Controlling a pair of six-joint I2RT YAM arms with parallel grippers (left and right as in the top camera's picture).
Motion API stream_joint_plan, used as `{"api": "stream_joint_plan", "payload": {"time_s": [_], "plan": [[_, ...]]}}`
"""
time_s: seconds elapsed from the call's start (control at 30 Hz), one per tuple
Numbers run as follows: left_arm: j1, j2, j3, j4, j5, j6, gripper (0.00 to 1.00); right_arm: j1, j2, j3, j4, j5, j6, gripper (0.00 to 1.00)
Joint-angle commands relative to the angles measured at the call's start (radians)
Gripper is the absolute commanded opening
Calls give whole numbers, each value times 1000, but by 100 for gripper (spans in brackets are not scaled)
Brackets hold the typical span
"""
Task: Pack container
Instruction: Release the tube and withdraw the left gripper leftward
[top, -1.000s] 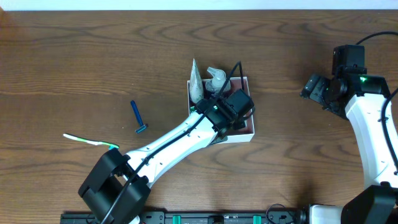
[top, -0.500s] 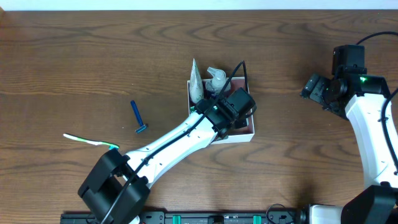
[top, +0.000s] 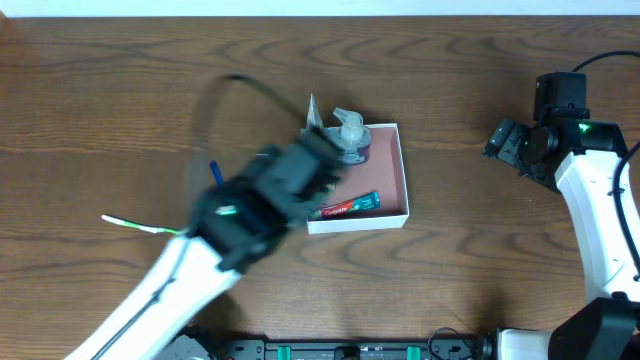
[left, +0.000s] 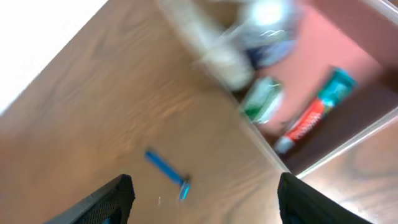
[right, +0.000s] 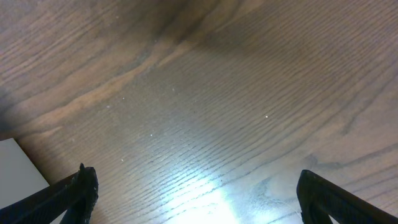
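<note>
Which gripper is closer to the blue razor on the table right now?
Left. The left gripper hangs open nearer the blue razor, by the container's left edge; the right gripper sits far off on the container's other side.

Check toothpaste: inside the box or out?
In. The toothpaste tube lies flat on the pink floor of the container.

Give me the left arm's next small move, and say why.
Probably swing the left gripper left, away from the container; the blue razor lies on the table well below it and off to the left. Its jaws stand open and empty, the toothpaste lies in the container, and the razor and a toothbrush lie outside it.
</note>
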Motion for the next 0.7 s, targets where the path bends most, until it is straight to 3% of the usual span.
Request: {"api": "stream_joint_plan", "payload": {"time_s": [0.0, 0.07, 0.17, 0.23, 0.33, 0.5, 0.67], "plan": [[167, -32, 10, -34, -17, -204, 75, -8, 5, 13, -1, 6, 14, 99], [286, -33, 10, -48, -17, -299, 86, -8, 5, 13, -1, 6, 14, 99], [484, -4, 10, -90, -10, -488, 90, -8, 5, 13, -1, 6, 14, 99], [584, 25, 10, -100, 41, -534, 100, -8, 5, 13, -1, 6, 14, 99], [716, 88, 10, -80, 181, -533, 98, -8, 5, 13, -1, 6, 14, 99], [830, 203, 1, -93, 205, -538, 98, -8, 5, 13, -1, 6, 14, 99], [930, 318, -35, -114, 218, -732, 99, -8, 5, 13, -1, 6, 14, 99]]}}
